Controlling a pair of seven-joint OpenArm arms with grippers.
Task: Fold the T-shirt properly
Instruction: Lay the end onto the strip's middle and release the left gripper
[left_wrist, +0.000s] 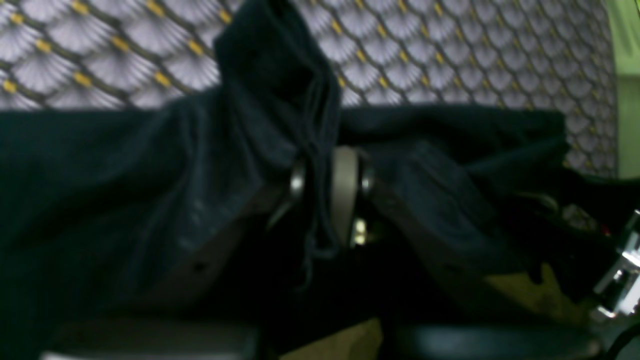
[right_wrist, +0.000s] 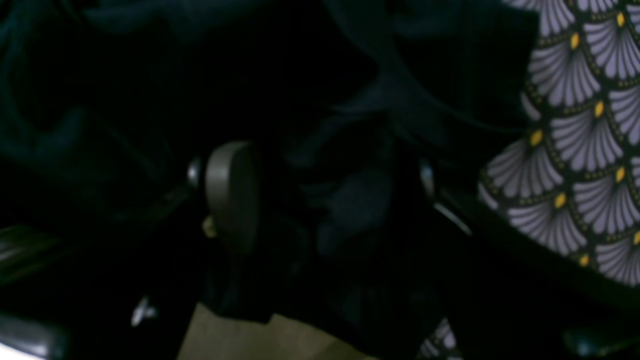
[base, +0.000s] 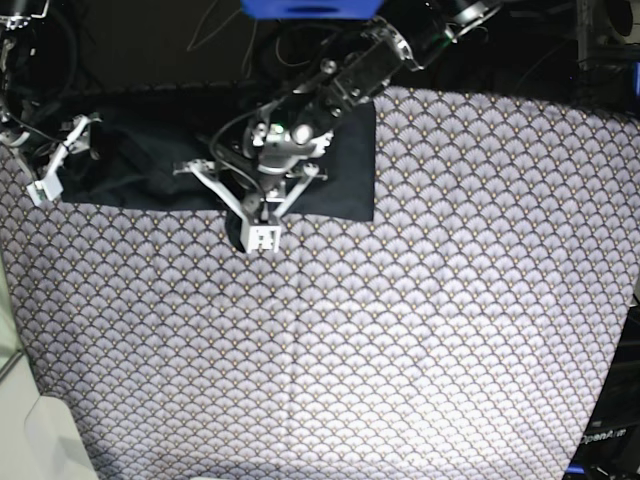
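One soft matte charcoal cloth T-shirt (base: 330, 160) bunched far left on fan-patterned tablecloth (base: 420, 320). Left gripper (left_wrist: 330, 185) pinching fabric fold; right gripper (right_wrist: 325, 200) spread wide, cloth between pads.

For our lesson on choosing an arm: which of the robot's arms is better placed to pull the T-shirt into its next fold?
Left. The left gripper is shut on a bunch of the T-shirt; the right gripper stands open over cloth, holding nothing.
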